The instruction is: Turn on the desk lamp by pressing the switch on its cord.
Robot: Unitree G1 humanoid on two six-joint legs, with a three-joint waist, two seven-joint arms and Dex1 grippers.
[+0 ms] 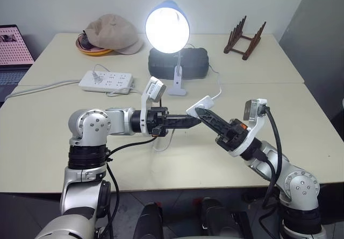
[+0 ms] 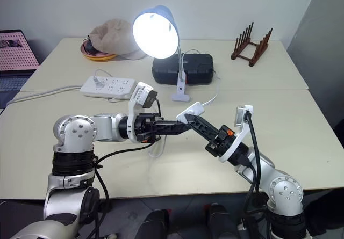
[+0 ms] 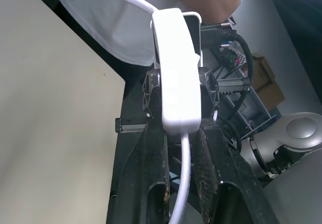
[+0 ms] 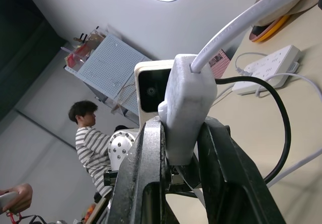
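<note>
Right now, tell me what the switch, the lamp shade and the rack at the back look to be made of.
Switch: smooth white moulded plastic, going by its rounded edges and soft sheen.
Lamp shade: light blue, probably plastic or painted metal; the glow hides its finish.
Rack: dark reddish-brown wood, judging by its slatted pegs.
</note>
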